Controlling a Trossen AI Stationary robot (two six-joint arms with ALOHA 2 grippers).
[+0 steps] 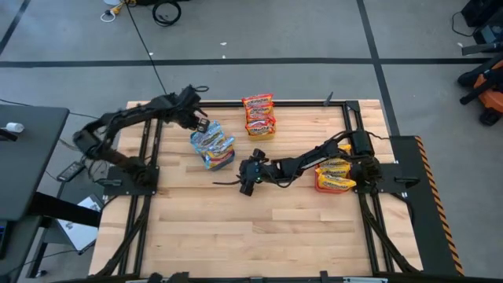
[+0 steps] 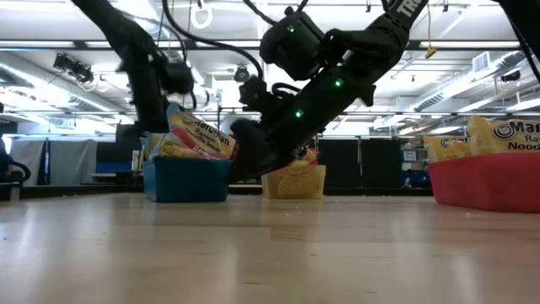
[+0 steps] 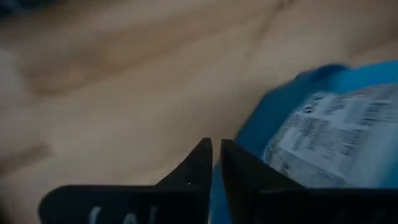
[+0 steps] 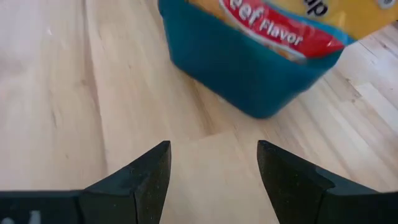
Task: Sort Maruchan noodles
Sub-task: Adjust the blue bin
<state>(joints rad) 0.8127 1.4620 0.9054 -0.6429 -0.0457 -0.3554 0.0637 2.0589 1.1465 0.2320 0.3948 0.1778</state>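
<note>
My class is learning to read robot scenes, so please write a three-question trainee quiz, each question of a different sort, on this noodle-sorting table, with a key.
1. True or false: the right gripper is holding a noodle packet.
2. Which bin does the left gripper hang over? A) the red bin B) the blue bin C) the yellow bin
3. Fill in: in the right wrist view, the red band on the packet in the blue bin reads "____ Flavor".

Key
1. False: its fingers stand apart over bare table with nothing between them.
2. B: it hangs at the far edge of the blue bin, fingers together.
3. Beef, going by the letters that show.
</note>
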